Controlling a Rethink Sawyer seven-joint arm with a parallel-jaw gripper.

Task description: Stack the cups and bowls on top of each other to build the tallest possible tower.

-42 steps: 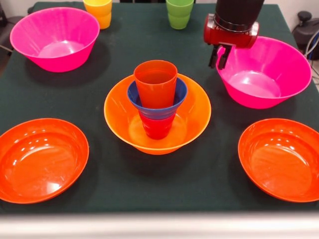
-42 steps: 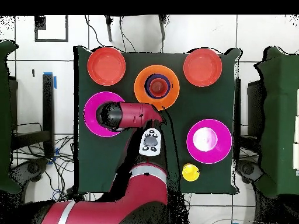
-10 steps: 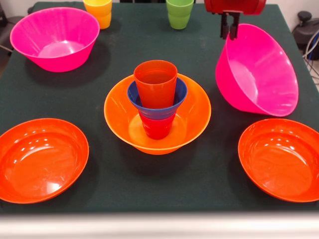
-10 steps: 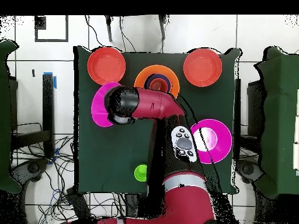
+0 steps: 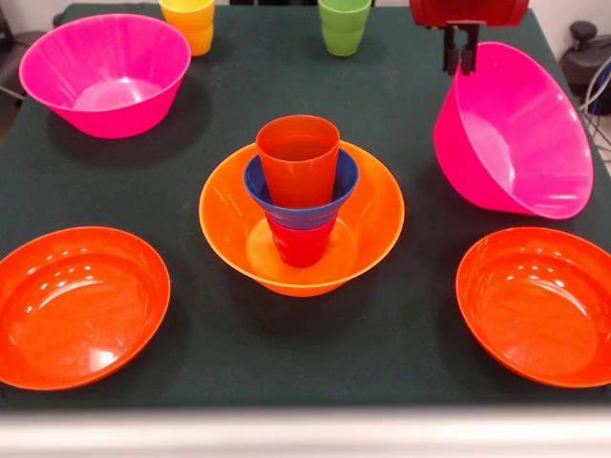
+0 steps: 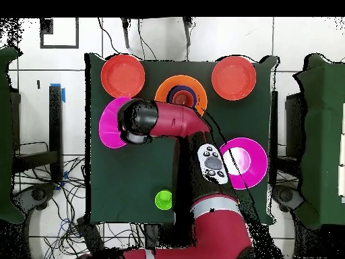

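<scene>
The tower stands mid-table: a large orange bowl (image 5: pixel 378 205) holds a red cup (image 5: pixel 302 244), with the small blue bowl (image 5: pixel 260 189) and an orange cup (image 5: pixel 298 157) on top. It also shows in the overhead view (image 6: pixel 192 89). My gripper (image 5: pixel 461 50) is shut on the far rim of a large pink bowl (image 5: pixel 516 134), which hangs tilted with its opening towards the camera, right of the tower. In the overhead view the arm (image 6: pixel 175 121) covers part of this bowl (image 6: pixel 108 125). A yellow cup (image 5: pixel 188 19) and a green cup (image 5: pixel 344 26) stand at the far edge.
A second large pink bowl (image 5: pixel 105 72) sits upright at the far left. Two shallow red-orange bowls sit at the near left (image 5: pixel 76 305) and near right (image 5: pixel 539 305). The green cup (image 6: pixel 162 199) stands near the robot's base.
My gripper has carried the tilted pink bowl a little to the right in the front view. Everything else has stayed put.
</scene>
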